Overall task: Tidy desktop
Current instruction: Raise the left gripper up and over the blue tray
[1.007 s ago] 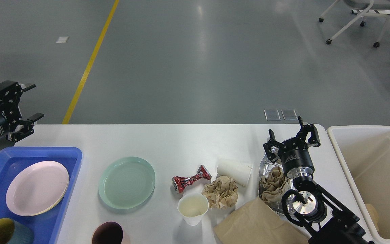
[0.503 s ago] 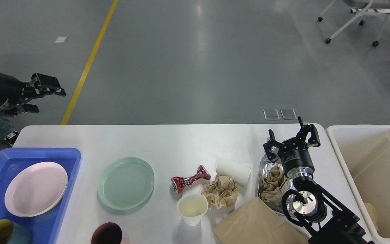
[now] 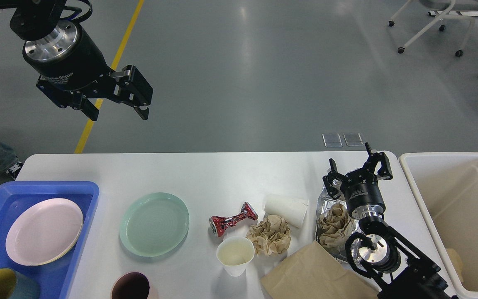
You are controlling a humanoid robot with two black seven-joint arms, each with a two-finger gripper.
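Change since earlier: left gripper [image 3: 116, 109] has swung from the far left edge, beyond the blue tray [image 3: 91, 192], up high and inward; right gripper [image 3: 357, 168] has not shifted.
Head view, left arm: jaws released and empty, hanging above the floor beyond the desk's far edge, pointing down and rightward.
Head view, right arm: jaws spread apart, holding nothing, poised well above the foil wrapper [image 3: 326, 207] with crumpled paper in it.
Desk [image 3: 222, 174]: white top fills the lower half, blue tray at its left end, cream bin [image 3: 442, 187] just off its right end.
Dishes: pink plate [image 3: 44, 230] already in the tray; green plate [image 3: 154, 223] out on the desk.
Rubbish: crushed red can [image 3: 232, 219], lying paper cup [image 3: 286, 209], upright paper cup [image 3: 235, 255], brown paper wad [image 3: 270, 234], brown bag [image 3: 318, 276].
Step in hand: probably the left arm reaching for the green plate.
Next move: lower over the plate's rim, close, carry it to the tray.
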